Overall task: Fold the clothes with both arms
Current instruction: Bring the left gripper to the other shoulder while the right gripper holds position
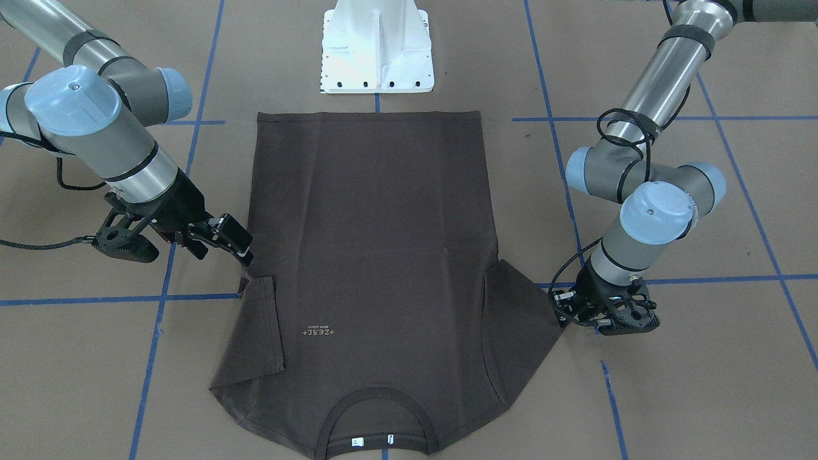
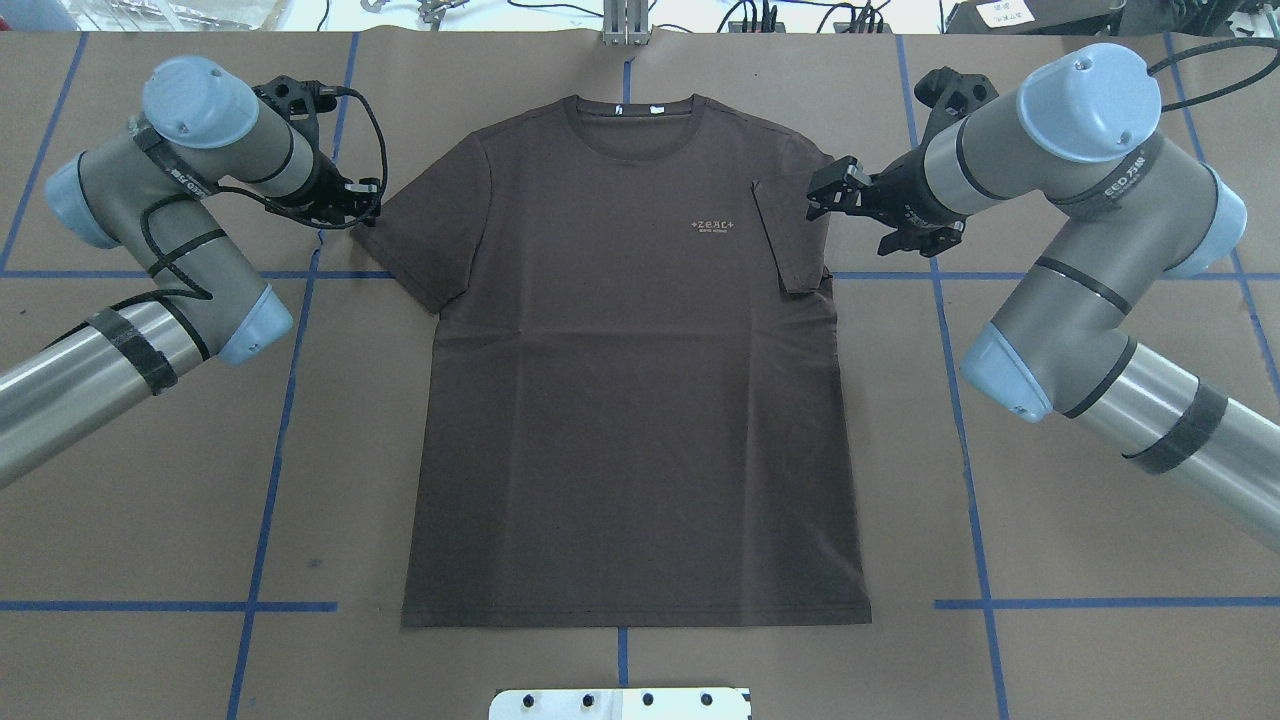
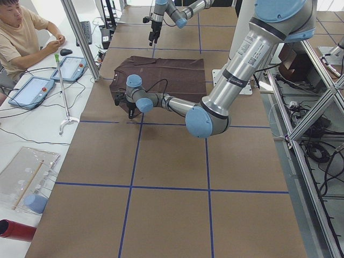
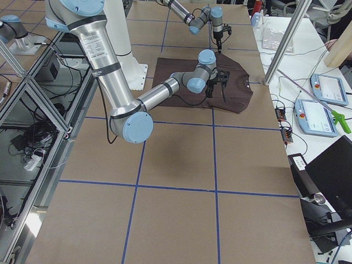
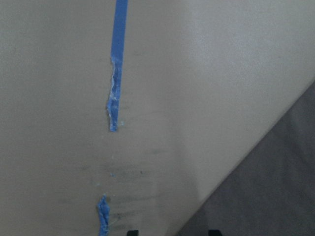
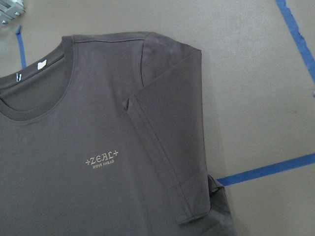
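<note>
The dark brown T-shirt point(image 2: 630, 400) lies flat and face up on the brown table, collar point(image 2: 635, 105) towards the far edge in the overhead view. On my right side its sleeve point(image 2: 790, 235) is folded in over the chest, beside the pale logo point(image 6: 103, 160). The sleeve on my left side point(image 2: 420, 240) lies spread out. My left gripper point(image 2: 365, 205) sits low at that sleeve's tip, open, with the cloth edge point(image 5: 275, 196) between its fingertips. Just above the folded sleeve's outer edge hangs my right gripper point(image 2: 825, 195), open and holding nothing.
The white pedestal base point(image 1: 377, 51) stands just past the shirt's hem. Blue tape lines point(image 2: 290, 400) cross the brown table cover. A person point(image 3: 21, 32) sits at a side table with tablets point(image 3: 32, 88) beyond the collar end.
</note>
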